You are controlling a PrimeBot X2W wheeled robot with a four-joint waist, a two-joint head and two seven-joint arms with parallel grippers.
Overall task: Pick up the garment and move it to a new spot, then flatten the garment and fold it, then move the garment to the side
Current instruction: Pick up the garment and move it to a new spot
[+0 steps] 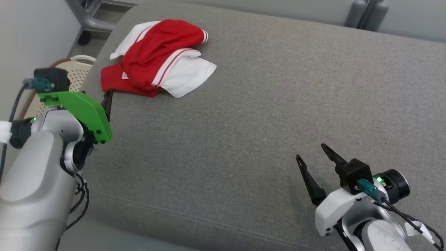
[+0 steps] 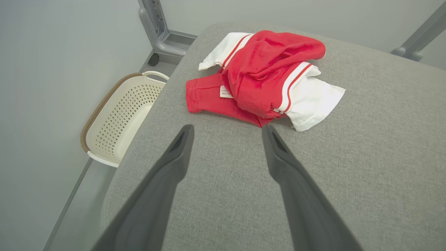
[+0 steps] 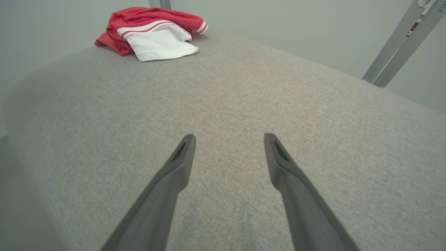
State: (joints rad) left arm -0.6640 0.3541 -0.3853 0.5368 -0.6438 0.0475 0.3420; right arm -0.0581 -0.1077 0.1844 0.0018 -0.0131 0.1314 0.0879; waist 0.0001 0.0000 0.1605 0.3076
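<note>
Nothing is done yet: the garment (image 1: 156, 57) lies crumpled at the upper left, while the left gripper (image 2: 226, 132) and the right gripper (image 3: 228, 139) both stand spread wide and empty.

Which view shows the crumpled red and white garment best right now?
Left wrist view: the garment lies close ahead of the open left gripper, folds, stripes and label all plain. Head view has the garment whole but farther off; right wrist view has it small, low-angled, far away.
</note>
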